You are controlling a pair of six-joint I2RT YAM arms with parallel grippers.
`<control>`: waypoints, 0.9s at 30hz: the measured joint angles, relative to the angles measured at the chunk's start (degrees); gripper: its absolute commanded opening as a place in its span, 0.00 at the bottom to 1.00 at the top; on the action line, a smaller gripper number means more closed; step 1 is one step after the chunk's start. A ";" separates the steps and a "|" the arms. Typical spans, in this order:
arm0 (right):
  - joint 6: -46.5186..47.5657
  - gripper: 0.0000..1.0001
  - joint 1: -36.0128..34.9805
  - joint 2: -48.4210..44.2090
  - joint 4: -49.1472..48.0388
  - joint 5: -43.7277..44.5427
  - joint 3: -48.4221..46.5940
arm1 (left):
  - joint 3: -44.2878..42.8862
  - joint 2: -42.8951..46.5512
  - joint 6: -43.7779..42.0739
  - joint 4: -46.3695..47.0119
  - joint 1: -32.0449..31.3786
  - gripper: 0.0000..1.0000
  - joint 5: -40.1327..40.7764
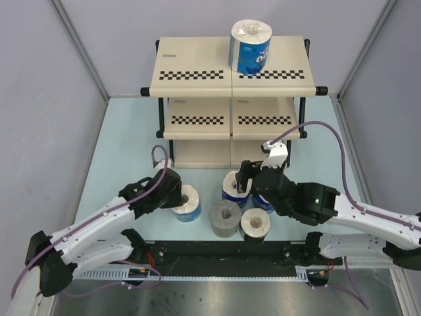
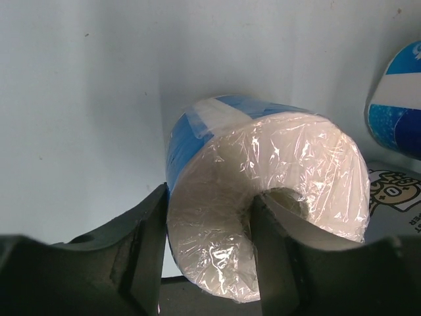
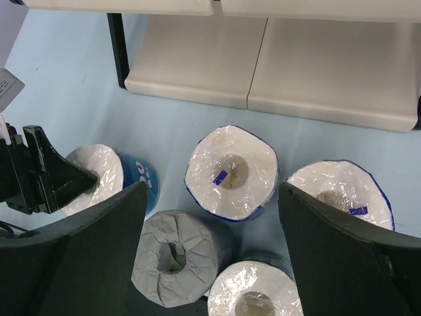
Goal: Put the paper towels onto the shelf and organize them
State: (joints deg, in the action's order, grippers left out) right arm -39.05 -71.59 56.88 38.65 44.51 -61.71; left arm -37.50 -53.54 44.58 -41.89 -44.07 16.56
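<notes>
One blue-wrapped paper towel roll [image 1: 250, 46] stands on the top board of the shelf [image 1: 197, 62]. Five rolls sit on the table before the shelf. My left gripper [image 1: 176, 192] is shut on the wall of a blue-wrapped roll [image 2: 263, 164], one finger in its core and one outside; that roll [image 3: 99, 170] leans a little. My right gripper [image 3: 212, 197] is open and empty above another blue-wrapped roll [image 3: 231, 171]. A third blue roll [image 3: 342, 191] lies to its right. The grey roll [image 3: 174, 257] and the dark-wrapped roll [image 3: 253, 293] are nearest the arms.
The shelf's lowest board [image 3: 197, 66] lies just beyond the rolls, with its black frame post [image 3: 117, 46] at the left. Grey walls close the table's left and right sides. A black rail [image 1: 217, 260] runs along the near edge.
</notes>
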 measured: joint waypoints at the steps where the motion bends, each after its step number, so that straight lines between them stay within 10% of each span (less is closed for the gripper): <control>1: 0.00 0.85 -0.02 -0.20 0.20 0.11 0.00 | -0.02 0.28 0.00 -0.20 -0.11 0.31 -0.04; 8: -0.48 0.85 0.00 -1.31 1.18 0.79 0.02 | -6.67 4.48 -1.03 -6.14 -0.44 0.31 -0.24; 27: -4.87 0.85 0.00 -8.72 8.28 4.28 0.42 | -58.40 -3.87 -10.12 -14.97 -0.55 0.32 2.91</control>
State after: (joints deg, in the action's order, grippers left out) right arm -43.92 -71.59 48.16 46.94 48.80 -61.30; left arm -95.90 -57.41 34.46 -56.86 -44.62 19.46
